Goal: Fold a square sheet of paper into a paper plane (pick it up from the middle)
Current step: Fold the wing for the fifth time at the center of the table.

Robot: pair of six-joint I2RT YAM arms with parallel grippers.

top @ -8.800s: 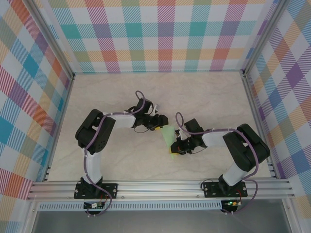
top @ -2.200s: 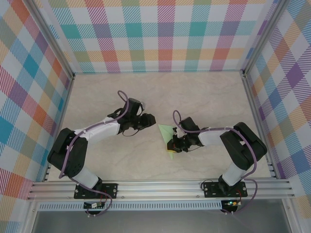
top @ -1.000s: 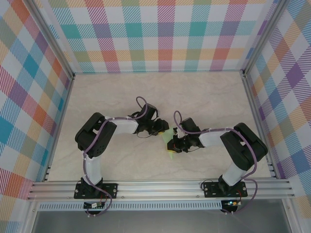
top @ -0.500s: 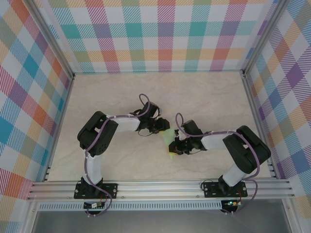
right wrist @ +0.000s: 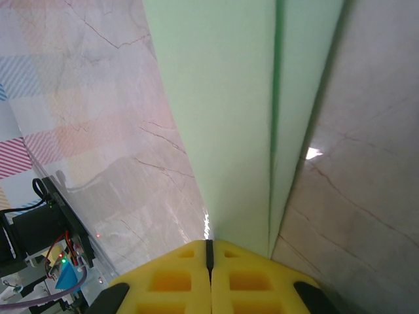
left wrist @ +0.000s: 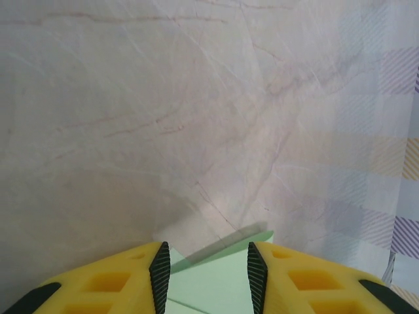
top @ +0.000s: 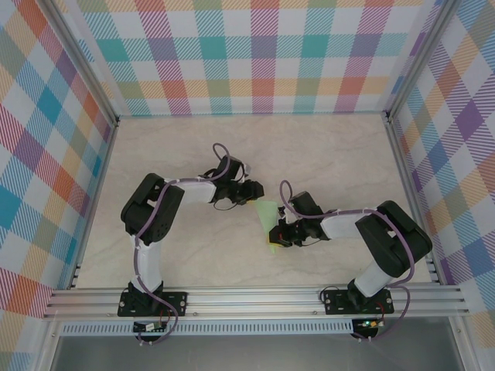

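Observation:
The square sheet of paper (top: pixel 267 214) is pale mint-green and folded into a narrow pointed shape. It lies at mid-table between the two arms. My left gripper (top: pixel 254 195) is at its far wide end, open. In the left wrist view the paper's edge (left wrist: pixel 216 281) lies in the gap between the yellow fingers of the left gripper (left wrist: pixel 208 261). My right gripper (top: pixel 273 238) is shut on the near end. In the right wrist view the paper (right wrist: pixel 229 118) runs out from the closed right gripper (right wrist: pixel 209 243), showing a lengthwise fold.
The marble-look table top (top: pixel 325 154) is walled by plaid panels (top: pixel 263 54) at the back and both sides. An aluminium rail (top: pixel 255 297) carrying both arm bases runs along the near edge.
My left gripper has drawn back a little, up and to the left, and more of the paper's wide end now shows. The right gripper keeps its grip in place.

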